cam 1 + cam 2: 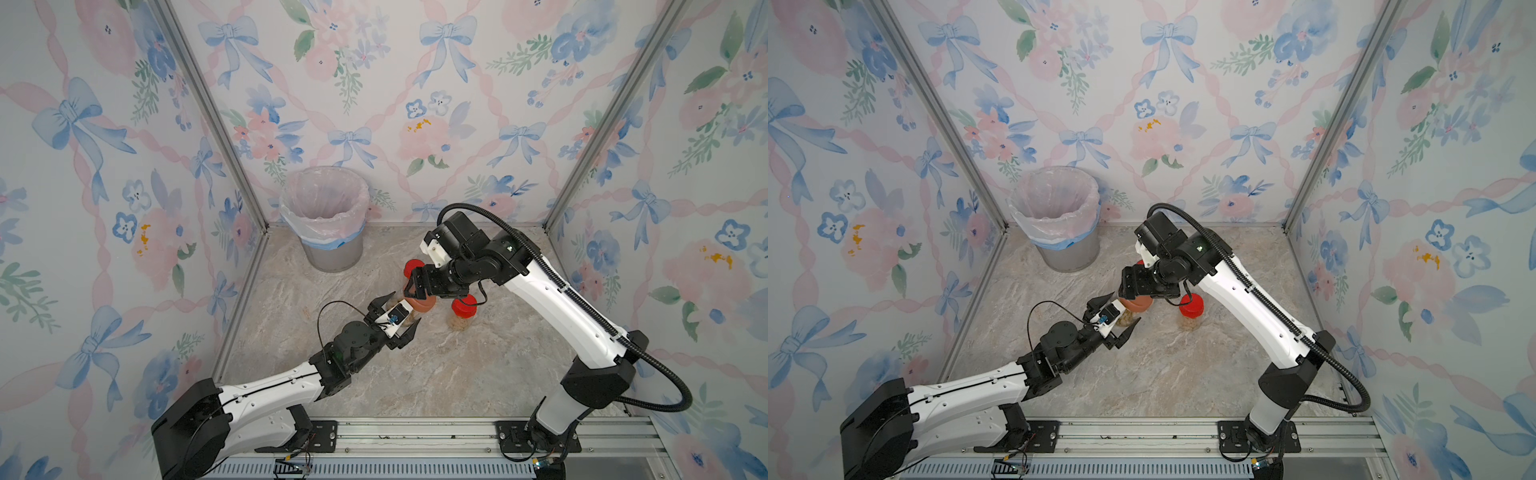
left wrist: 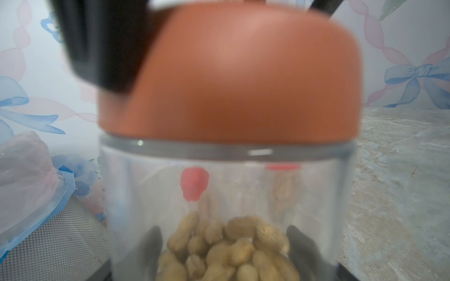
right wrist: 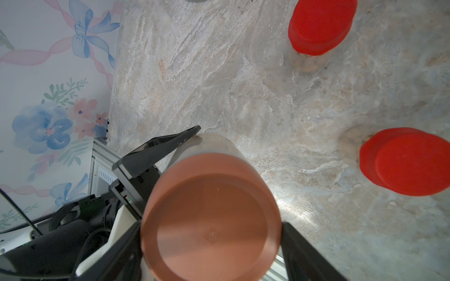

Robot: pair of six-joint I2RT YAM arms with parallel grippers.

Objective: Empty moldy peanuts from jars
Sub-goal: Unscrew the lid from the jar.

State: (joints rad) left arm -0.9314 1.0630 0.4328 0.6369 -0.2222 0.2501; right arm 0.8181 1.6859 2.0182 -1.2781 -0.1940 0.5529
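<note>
Wide jar (image 2: 226, 194) is held upright above the tabletop (image 1: 415, 374) between both arms, brown lid (image 3: 211, 219) on, moldy peanuts (image 2: 229, 253) heaped low inside. Risks, judged: a weak body grip lets the jar spin with the lid instead of unscrewing. A sideways tug could knock the two red-lidded jars (image 3: 319, 26) (image 3: 409, 163) nearby or scatter peanuts short of the bin (image 1: 332, 253). Left gripper (image 1: 404, 309): part-open, clamped on the jar body. Right gripper (image 3: 211, 223): fingers pressed against both lid sides.
</note>
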